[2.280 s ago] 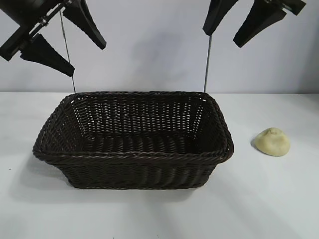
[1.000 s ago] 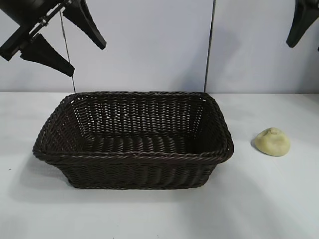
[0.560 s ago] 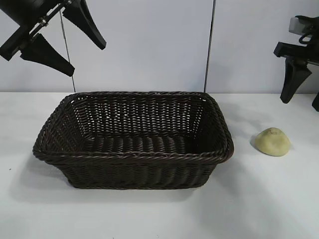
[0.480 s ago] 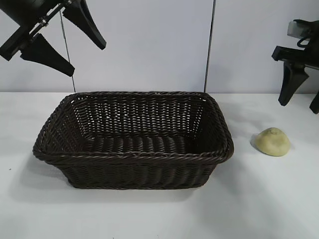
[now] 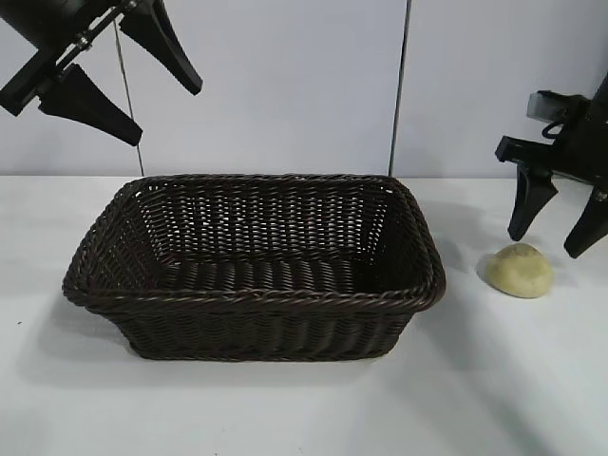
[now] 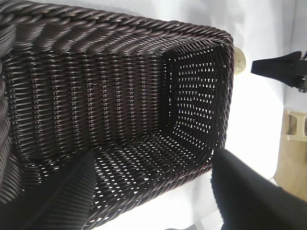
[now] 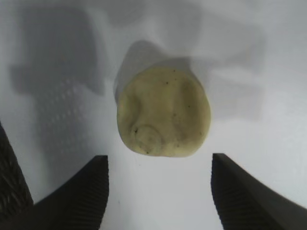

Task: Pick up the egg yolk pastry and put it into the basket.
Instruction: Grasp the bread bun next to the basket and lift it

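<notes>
No readable text, label, brand or number — none anywhere.

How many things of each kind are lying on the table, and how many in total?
Egg yolk pastry: 1
Basket: 1
Total: 2

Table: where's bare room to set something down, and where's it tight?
Free: the table strip in front of the basket, the corner left of it, and the basket's empty floor. Tight: right of the basket, where the egg yolk pastry lies with the open right gripper just above. Left gripper hangs high, open.
</notes>
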Robot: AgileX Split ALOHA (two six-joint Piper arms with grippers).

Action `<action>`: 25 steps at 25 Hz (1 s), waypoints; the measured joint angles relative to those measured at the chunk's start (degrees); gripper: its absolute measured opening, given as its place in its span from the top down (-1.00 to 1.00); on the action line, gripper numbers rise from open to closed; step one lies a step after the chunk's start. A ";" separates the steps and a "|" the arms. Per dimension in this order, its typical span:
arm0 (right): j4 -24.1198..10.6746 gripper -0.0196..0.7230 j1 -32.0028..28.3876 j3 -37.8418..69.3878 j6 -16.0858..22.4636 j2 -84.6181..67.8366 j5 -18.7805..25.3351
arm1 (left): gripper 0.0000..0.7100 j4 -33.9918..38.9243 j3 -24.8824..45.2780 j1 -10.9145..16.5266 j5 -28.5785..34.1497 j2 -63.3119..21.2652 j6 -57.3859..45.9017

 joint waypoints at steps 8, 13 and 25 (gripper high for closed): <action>0.60 -0.27 0.00 0.00 0.75 3.75 -3.35 | -0.40 0.00 0.00 0.00 0.00 0.00 0.00; -0.27 -0.05 0.00 0.00 1.91 4.18 -3.65 | -0.40 -0.06 0.00 0.00 0.00 0.00 0.00; -0.51 0.72 0.00 0.00 1.70 1.39 -1.92 | -0.40 -0.06 0.00 0.00 0.00 0.00 0.00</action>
